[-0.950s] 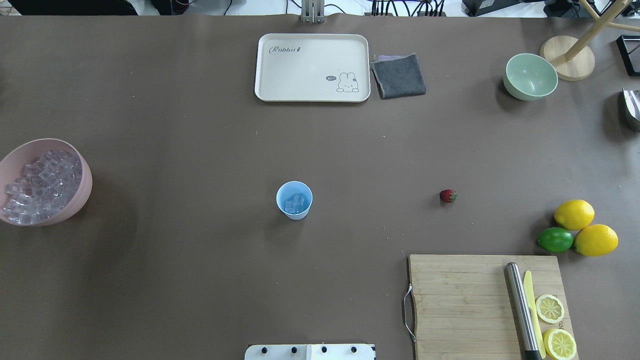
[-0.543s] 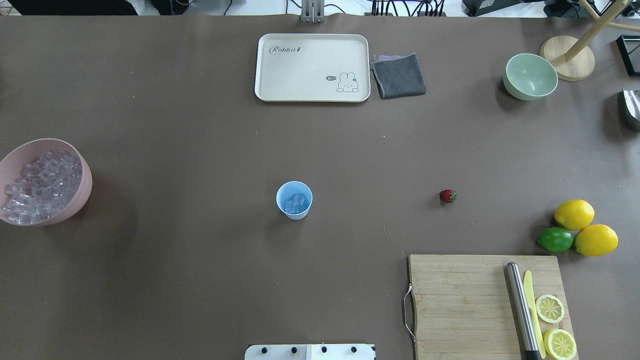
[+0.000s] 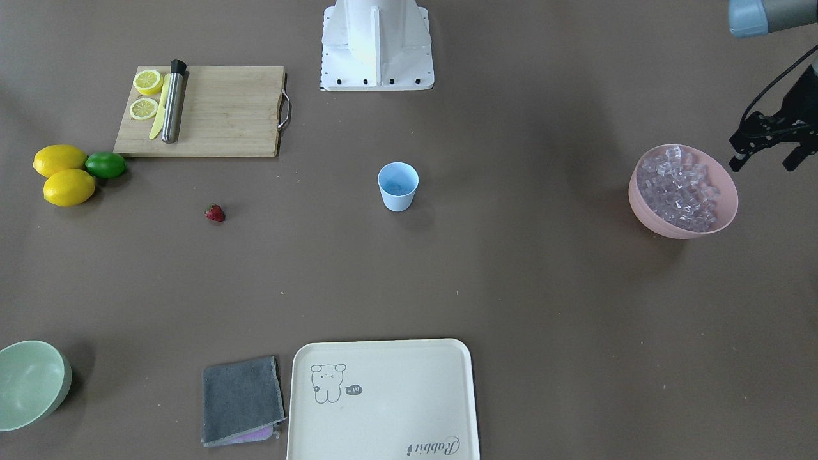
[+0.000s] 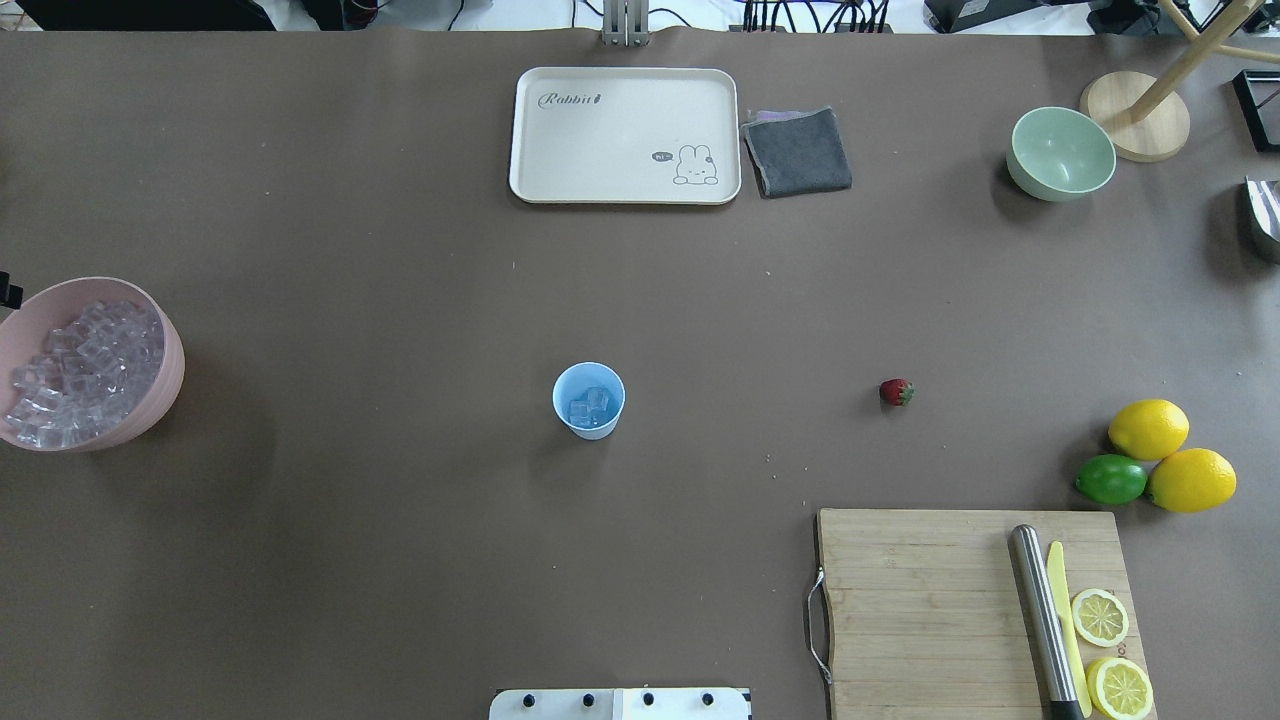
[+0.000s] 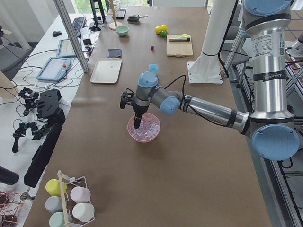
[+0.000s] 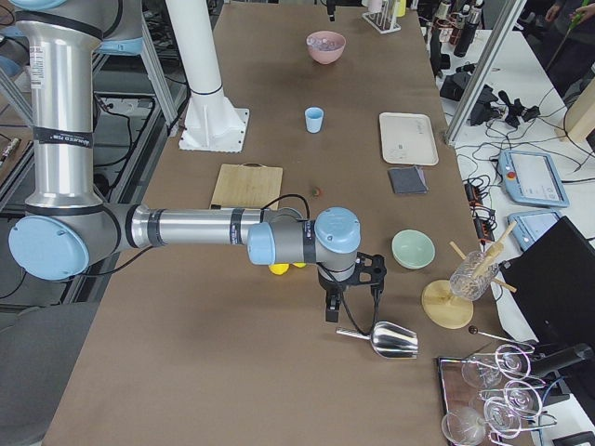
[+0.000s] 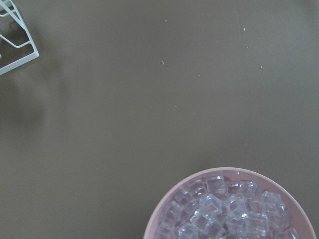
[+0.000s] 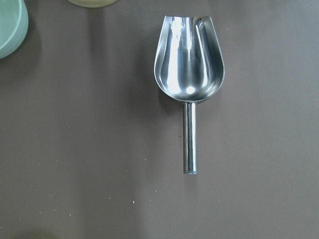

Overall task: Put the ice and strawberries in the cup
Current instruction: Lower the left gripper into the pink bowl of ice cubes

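Moved: a dark tip of the left fingers (image 3: 738, 156) has come in at the overhead view's left edge, by the bowl (image 4: 172, 372). We see nothing else shifted.
Left fingers: spread apart and holding nothing. They hang close to the bowl's rim, and we cannot tell whether they are over the ice or just outside it.
Right fingers: (image 6: 330, 308) they hover above the scoop (image 8: 190, 64), apart from it. Only the side view shows them, and there they are spread apart.
Ice: (image 4: 85, 365) most of it is heaped in the bowl at the counter's (image 4: 400, 500) left end. A few cubes already lie at the bottom of the cup (image 4: 589, 378).
Cup: upright mid-counter, with nothing touching it.
Strawberry: (image 4: 897, 392) on the bare counter, well apart from the cup on our right side.
Done: we judge the ice half at least begun, since cubes are in the cup.
Left: the strawberry has not yet gone in. The left fingers by the bowl suggest more ice may be wanted.
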`<state>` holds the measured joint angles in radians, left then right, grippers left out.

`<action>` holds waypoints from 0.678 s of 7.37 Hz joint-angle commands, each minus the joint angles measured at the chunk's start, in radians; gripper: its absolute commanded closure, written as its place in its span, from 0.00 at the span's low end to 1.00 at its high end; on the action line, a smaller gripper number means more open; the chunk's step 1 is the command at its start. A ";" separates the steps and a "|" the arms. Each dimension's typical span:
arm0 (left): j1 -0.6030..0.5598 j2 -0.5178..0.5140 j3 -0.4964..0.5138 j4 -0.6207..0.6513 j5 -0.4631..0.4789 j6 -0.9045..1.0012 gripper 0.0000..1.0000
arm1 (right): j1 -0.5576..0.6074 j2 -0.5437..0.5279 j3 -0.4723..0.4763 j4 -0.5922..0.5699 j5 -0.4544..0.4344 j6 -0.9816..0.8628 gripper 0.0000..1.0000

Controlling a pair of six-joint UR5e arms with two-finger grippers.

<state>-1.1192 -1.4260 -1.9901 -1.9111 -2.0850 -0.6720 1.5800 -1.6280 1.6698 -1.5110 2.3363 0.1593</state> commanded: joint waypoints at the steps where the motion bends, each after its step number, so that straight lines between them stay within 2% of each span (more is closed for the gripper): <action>1: 0.128 0.004 -0.007 -0.022 0.051 -0.120 0.02 | 0.000 -0.001 -0.002 0.000 0.000 0.000 0.00; 4: 0.194 0.119 -0.006 -0.166 0.066 -0.198 0.02 | 0.000 -0.001 -0.005 -0.001 0.000 -0.001 0.00; 5: 0.206 0.122 -0.004 -0.172 0.066 -0.199 0.07 | 0.000 -0.001 -0.005 -0.001 0.000 -0.001 0.00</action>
<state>-0.9292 -1.3251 -1.9955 -2.0570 -2.0198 -0.8635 1.5800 -1.6290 1.6648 -1.5124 2.3362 0.1582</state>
